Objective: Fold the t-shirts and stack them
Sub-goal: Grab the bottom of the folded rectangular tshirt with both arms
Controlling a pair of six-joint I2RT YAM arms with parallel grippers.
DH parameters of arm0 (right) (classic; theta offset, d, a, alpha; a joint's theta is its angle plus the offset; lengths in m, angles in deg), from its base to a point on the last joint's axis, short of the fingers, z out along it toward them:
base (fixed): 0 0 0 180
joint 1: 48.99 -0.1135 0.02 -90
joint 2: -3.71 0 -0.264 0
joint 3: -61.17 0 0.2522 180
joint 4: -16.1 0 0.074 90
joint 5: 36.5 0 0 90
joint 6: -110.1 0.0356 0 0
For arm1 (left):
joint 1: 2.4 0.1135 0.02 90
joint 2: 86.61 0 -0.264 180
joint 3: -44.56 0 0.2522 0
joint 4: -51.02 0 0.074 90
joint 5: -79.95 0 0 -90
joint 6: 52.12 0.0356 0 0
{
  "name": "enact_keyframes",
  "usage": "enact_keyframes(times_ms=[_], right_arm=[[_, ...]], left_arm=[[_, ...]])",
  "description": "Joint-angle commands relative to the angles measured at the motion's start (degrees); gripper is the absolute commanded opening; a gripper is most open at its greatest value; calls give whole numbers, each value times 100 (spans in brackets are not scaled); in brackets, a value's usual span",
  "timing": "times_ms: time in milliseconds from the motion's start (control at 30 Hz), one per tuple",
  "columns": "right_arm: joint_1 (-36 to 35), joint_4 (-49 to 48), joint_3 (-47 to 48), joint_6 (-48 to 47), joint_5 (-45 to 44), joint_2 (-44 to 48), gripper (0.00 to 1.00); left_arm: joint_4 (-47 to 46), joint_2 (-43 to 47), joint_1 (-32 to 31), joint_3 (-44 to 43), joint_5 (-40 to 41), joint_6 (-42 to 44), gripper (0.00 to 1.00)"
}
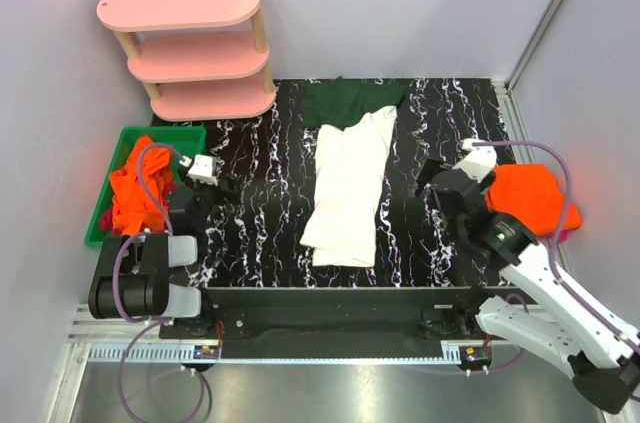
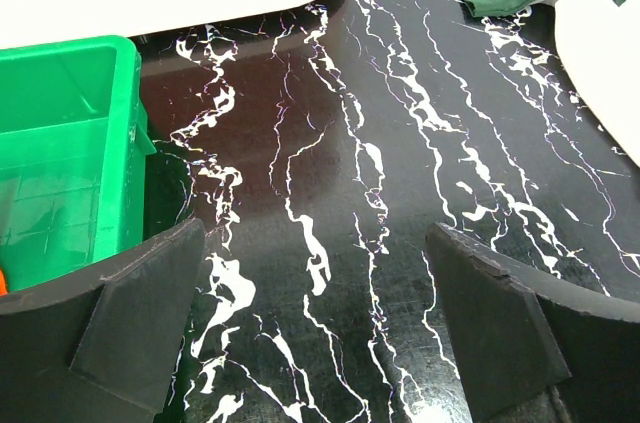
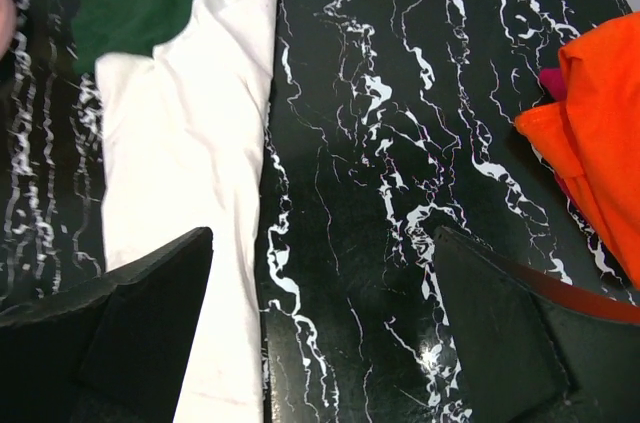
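A white t-shirt with dark green sleeves (image 1: pixel 348 183) lies folded lengthwise into a long strip in the middle of the black marble table; it also shows in the right wrist view (image 3: pixel 175 173). A folded orange t-shirt (image 1: pixel 532 197) lies at the right edge over a magenta one (image 3: pixel 552 82); the orange one shows in the right wrist view (image 3: pixel 600 133). An orange t-shirt (image 1: pixel 135 188) lies in the green bin. My left gripper (image 1: pixel 215 183) is open and empty beside the bin. My right gripper (image 1: pixel 430 183) is open and empty between the white shirt and the orange stack.
A green bin (image 1: pixel 116 153) stands at the left table edge, its wall in the left wrist view (image 2: pixel 70 143). A pink three-tier shelf (image 1: pixel 190 48) stands at the back left. Grey walls enclose the table.
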Motion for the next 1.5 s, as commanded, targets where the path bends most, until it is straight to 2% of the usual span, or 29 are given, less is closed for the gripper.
enact_keyframes(times_ms=[0, 133, 200, 267, 300, 333, 400, 433, 467, 500, 533, 567, 633, 700, 733, 800, 833, 867, 933, 967, 1067, 1100, 1133, 1233, 1267, 1300, 1400, 1433, 1467], right_arm=[[-2, 166, -183, 401, -36, 814, 100], [-11, -20, -333, -276, 546, 825, 100], [-3, 198, -88, -530, 468, 465, 100], [-2, 453, 271, -532, 170, -193, 100], [-2, 637, 387, -506, 133, -413, 100], [-11, 691, 527, -479, 133, -746, 100], [-2, 700, 590, -357, 159, -986, 100], [6, 692, 634, -313, 168, -1152, 99], [-11, 692, 634, -269, 177, -1215, 100], [-3, 622, 617, -190, 133, -1267, 100], [-2, 578, 556, -154, 89, -1320, 100], [-2, 551, 512, -119, 28, -1338, 100], [-2, 446, 441, -180, 132, -1399, 100], [-11, 524, 406, -102, 124, -1435, 100], [-3, 542, 362, -49, 72, -1418, 100], [-2, 595, 336, 144, 19, -1400, 100], [-11, 595, 318, 171, 123, -1339, 100], [-3, 560, 326, 215, 211, -1321, 98], [-2, 499, 300, 215, 657, -1242, 91], [-2, 359, 283, 119, 869, -1233, 88], [-2, 191, 142, -39, 1547, -1198, 72], [-2, 173, 107, -14, 1583, -1198, 67], [-11, 156, 11, -5, 1618, -1189, 47], [-11, 94, -156, 40, 1880, -1154, 20], [-11, -19, -209, -13, 1995, -1145, 16], [-11, -46, -288, -13, 2074, -1162, 15], [-2, -161, -403, 22, 2259, -1320, 21], [-11, -170, -420, 65, 2399, -1399, 23], [-11, -187, -421, 74, 2505, -1469, 29]], left_arm=[[-540, -10, 10, -100, 63, 9, 99], [-470, -18, -43, -109, 107, 44, 99], [-382, 69, -322, -109, 737, 88, 99], [-452, 262, -674, 22, 1940, 201, 99], [-321, 646, -1085, -29, 2318, 298, 99], [872, 858, -1324, -230, 3253, 325, 99], [2703, 1114, -1755, -1501, 3552, -33, 99], [4452, 1028, -1827, -2011, 3552, -548, 99], [5262, 853, -1923, -3034, 3665, -910, 99], [5983, 643, -2194, -3514, 3806, -1210, 99], [7235, 153, -2370, -3928, 4234, -1674, 99], [7769, -60, -2581, -4558, 4490, -1913, 99], [8518, -325, -3354, -4827, 4798, -2152, 99], [8627, -222, -4273, -4741, 4905, -2267, 99], [8636, -12, -4523, -4636, 4993, -2807, 99], [8627, 288, -4797, -4022, 4968, -4106, 99], [8636, 420, -4789, -3733, 4463, -5557, 99], [8592, 612, -4667, -3155, 4118, -6024, 99], [7191, 737, -4631, -2425, 2630, -5741, 99], [6933, 772, -4770, -2333, 2429, -5643, 99], [7368, 799, -5261, -2569, 2881, -5475, 99], [7953, 842, -5316, -2657, 3189, -5850, 99], [8133, 860, -5308, -2710, 3523, -6045, 99], [8337, 1053, -5290, -2571, 3623, -6800, 99], [8285, 1123, -5290, -2491, 3544, -6968, 99], [8093, 1272, -5290, -2395, 3456, -7126, 88], [7374, 1423, -5290, -1955, 2790, -6962, 75], [7388, 1345, -5290, -1972, 2701, -6917, 80], [7510, 1231, -5299, -2042, 2621, -6804, 92]])
